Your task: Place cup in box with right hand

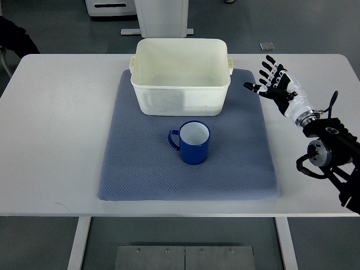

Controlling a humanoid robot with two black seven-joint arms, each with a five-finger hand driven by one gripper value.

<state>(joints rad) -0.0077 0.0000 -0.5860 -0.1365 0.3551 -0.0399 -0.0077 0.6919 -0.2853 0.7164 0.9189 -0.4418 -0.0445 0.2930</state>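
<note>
Grey floor and the foot of a white stand make up your background, beyond the far edge of the work surface.

Item 1: white rectangular tabletop (50,140), filling most of the view.

Item 2: blue-grey textured fabric mat (140,180), laid across the middle of the tabletop.

Item 3: cream plastic rectangular box (180,95), open-topped, with nothing in it, standing on the far part of the mat.

Item 4: your right hand (277,84), black and white with jointed fingers, coming in from the right edge over bare tabletop just off the mat's right border. Fingers are spread and hold nothing.

Item 5: dark blue enamel cup with a white inside (194,143), upright on the mat just on your side of the box, clear of its wall. The handle sticks out toward the picture's left, away from your right hand.

Left hand: not in view.

Relation to note: the cup lies well apart from your spread fingers, to their left and nearer to you, with its plain round side facing them. You will likely need to bring the hand across the mat and close on the body of the cup, not the handle. The box sits directly beyond the cup, so the carry should be short.
</note>
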